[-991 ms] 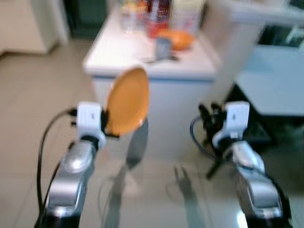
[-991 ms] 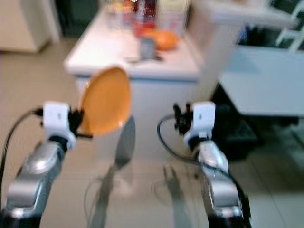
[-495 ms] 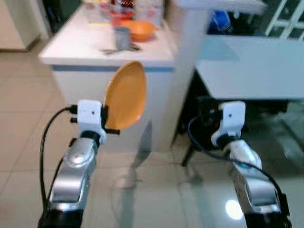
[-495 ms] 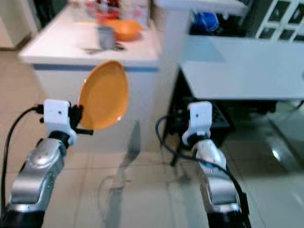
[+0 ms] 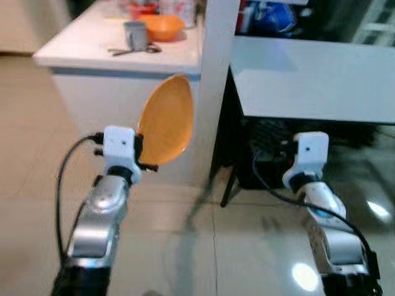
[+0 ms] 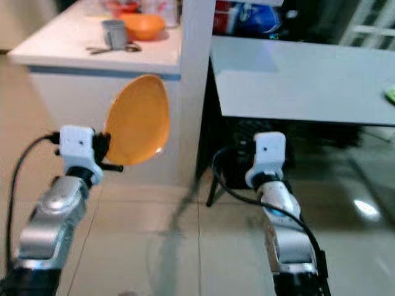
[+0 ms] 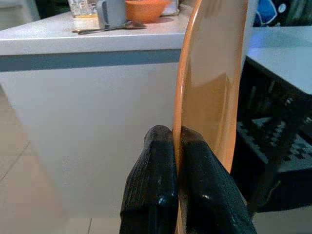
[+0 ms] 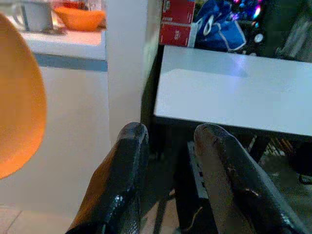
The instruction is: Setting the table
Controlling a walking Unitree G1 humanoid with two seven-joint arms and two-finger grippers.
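Left gripper (image 7: pixel 174 146) fingers pinched narrow on the lower rim of the orange plate (image 5: pixel 164 120); plate held on edge, upright, in the air in front of the white counter desk (image 5: pixel 117 52); plate looks thin, stiff, light, probably glossy and slippery, so a rim pinch is the only hold and it could pivot; keep it steady. Right gripper (image 8: pixel 168 141) fingers slightly apart, holding nothing. Grey desk (image 5: pixel 308 80) stands to the right, bare top; likely the drop spot.

The orange plate (image 7: pixel 214 83) looks smooth and faintly glossy (likely plastic); behind it the white counter (image 5: pixel 92 52) is matt, and the tiled floor (image 5: pixel 259 246) shines with reflections.
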